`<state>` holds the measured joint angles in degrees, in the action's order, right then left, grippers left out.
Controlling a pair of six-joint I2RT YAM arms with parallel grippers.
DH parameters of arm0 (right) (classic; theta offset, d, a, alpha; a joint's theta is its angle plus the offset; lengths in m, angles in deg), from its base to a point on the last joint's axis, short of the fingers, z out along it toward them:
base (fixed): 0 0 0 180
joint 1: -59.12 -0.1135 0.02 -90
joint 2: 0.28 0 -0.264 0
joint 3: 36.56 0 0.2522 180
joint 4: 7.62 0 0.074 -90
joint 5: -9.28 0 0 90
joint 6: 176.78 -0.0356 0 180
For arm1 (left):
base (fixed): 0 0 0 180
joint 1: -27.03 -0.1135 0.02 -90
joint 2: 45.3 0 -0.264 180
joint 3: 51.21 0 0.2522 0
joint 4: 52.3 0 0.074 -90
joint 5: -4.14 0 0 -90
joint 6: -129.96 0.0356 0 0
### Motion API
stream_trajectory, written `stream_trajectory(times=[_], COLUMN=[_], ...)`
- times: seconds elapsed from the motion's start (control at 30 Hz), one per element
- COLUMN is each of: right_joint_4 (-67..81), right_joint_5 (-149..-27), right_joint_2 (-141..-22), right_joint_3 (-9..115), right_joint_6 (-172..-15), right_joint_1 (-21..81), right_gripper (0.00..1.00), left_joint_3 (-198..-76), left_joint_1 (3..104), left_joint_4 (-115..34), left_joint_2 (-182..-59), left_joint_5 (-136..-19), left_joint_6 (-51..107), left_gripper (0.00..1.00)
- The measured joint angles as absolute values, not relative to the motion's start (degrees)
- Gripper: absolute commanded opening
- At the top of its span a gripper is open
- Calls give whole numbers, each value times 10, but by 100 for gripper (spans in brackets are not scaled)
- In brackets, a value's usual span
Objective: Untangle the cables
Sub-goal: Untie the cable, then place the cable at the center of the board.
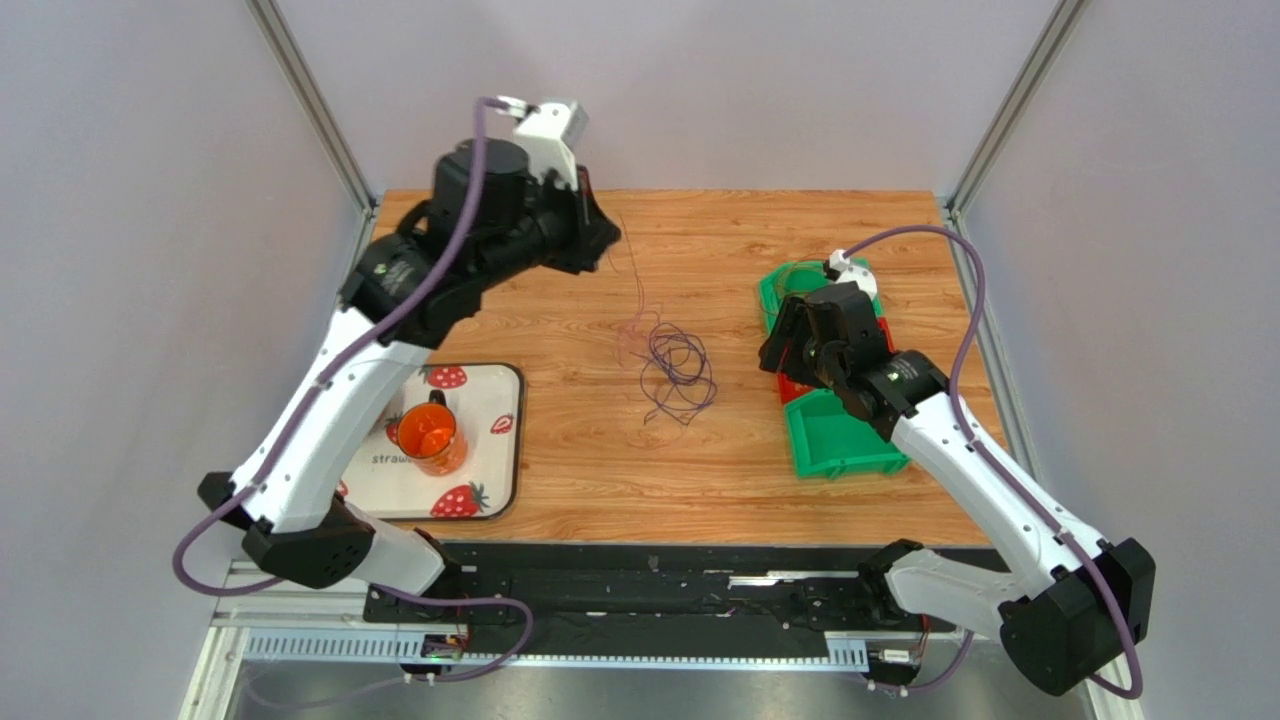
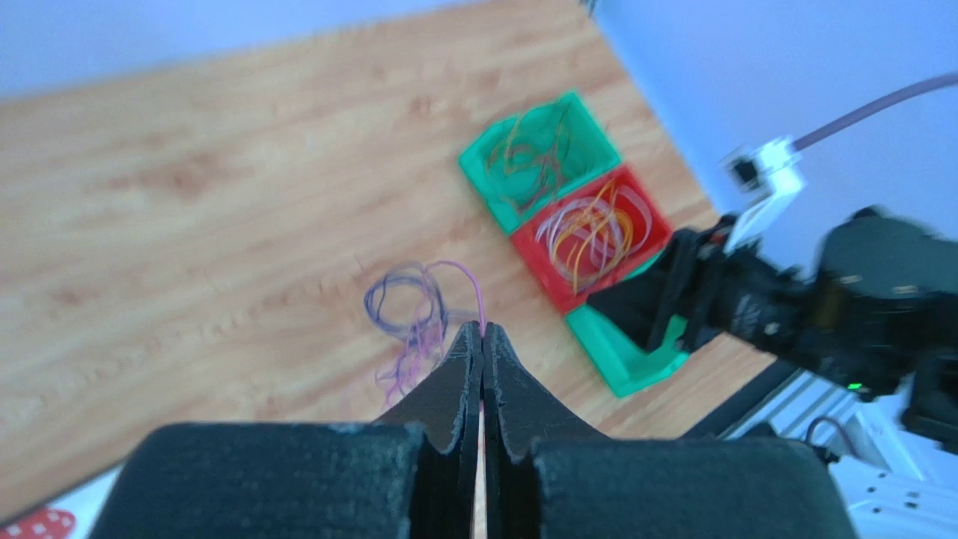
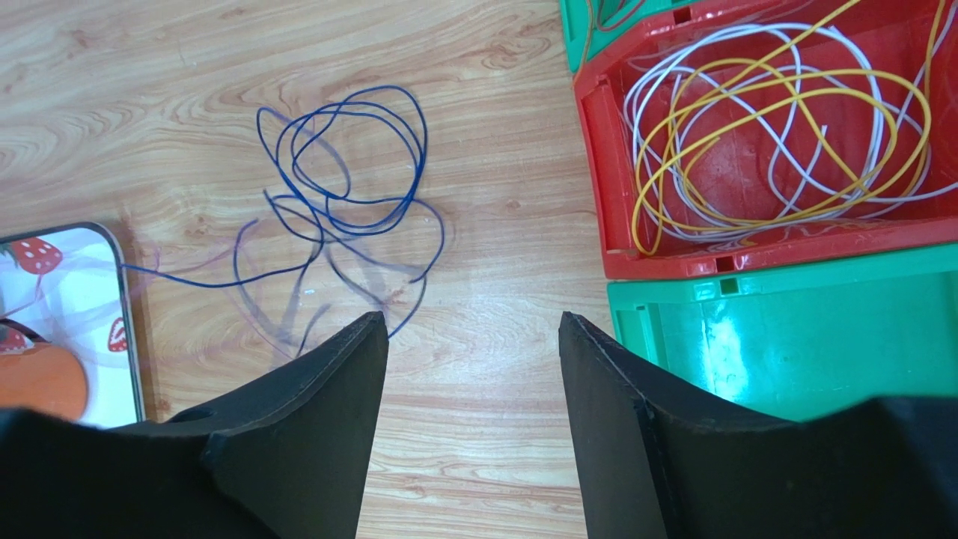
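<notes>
A tangle of dark purple cable loops (image 1: 676,372) lies on the wooden table at mid-table; it also shows in the right wrist view (image 3: 337,168) and the left wrist view (image 2: 403,305). My left gripper (image 1: 604,233) is raised above the back of the table and shut on one thin pink-purple strand (image 2: 481,303) that runs down to the tangle. My right gripper (image 3: 472,326) is open and empty, well above the table between the tangle and the bins. Yellow and white cables (image 3: 776,135) lie coiled in the red bin (image 3: 596,191). Orange and dark strands (image 2: 534,152) lie in the far green bin.
Three bins stand in a row at the right: far green (image 1: 784,285), red (image 1: 787,389), near green (image 1: 842,446). A strawberry-print tray (image 1: 489,450) with an orange cup (image 1: 428,432) sits at the front left. My right arm partly covers the bins.
</notes>
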<state>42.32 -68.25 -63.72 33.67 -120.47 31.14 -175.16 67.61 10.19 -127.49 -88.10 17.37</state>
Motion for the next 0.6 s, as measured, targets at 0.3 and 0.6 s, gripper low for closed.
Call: stream_trajectory(times=[0.3, 0.6], right_joint_4=[424, 423], right_joint_5=[-674, -674], right_joint_2=[-612, -611], right_joint_3=[344, 344], right_joint_6=[-1205, -1206], right_joint_1=[310, 298], right_gripper=[61, 61], left_joint_3=[-1758, -1435], left_joint_1=[676, 676], left_joint_4=[111, 74], left_joint_2=[-1170, -1187], left_joint_5=[-900, -891], left_joint_6=[210, 176], left_gripper=[0, 0])
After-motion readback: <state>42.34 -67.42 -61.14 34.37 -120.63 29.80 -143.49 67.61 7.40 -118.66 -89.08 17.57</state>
